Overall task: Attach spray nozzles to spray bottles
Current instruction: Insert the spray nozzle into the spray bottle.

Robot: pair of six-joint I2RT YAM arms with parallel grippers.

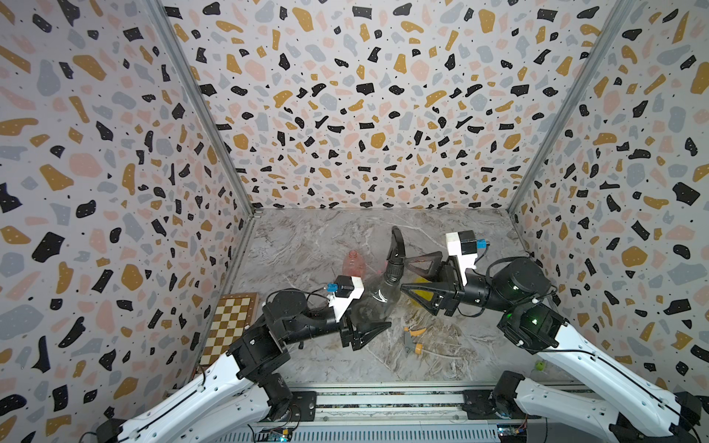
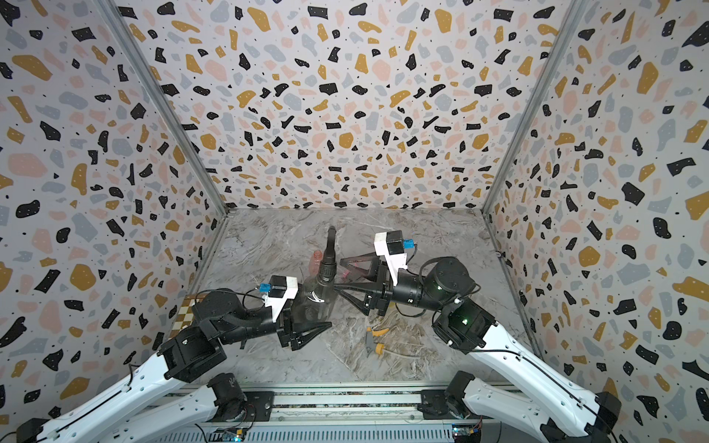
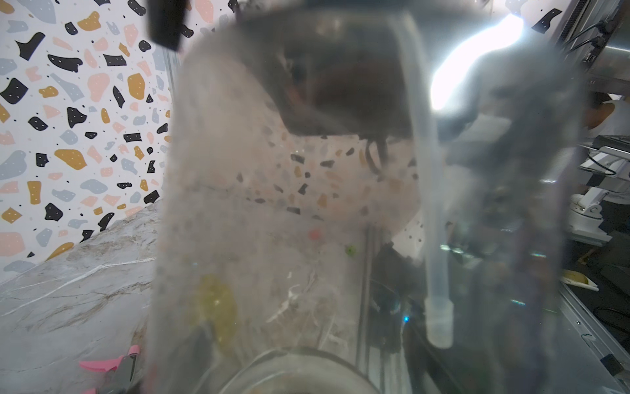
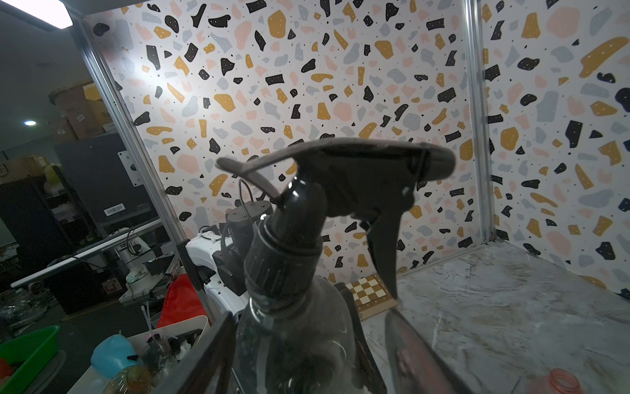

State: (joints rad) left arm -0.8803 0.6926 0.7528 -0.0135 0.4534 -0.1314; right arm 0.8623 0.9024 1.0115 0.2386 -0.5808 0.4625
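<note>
Two grippers meet mid-counter point(image 1: 307, 245): your left gripper point(image 1: 370, 320) clamps the smoky bottle point(image 1: 378, 299) low down, and your right gripper point(image 1: 403, 273) stands wide either side of its neck. The pink bottle point(image 1: 353, 262) stands at its 11 o'clock, the black nozzle point(image 1: 395, 253) tops it, and the yellow-tipped nozzle point(image 1: 411, 342) lies at 5 o'clock.

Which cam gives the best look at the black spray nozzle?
Right wrist: the black nozzle fills the frame in profile, trigger and collar clear, sitting on the neck of the smoky bottle. Both top views show the nozzle small, from above. Left wrist shows only its dip tube, blurred through the bottle wall.
</note>
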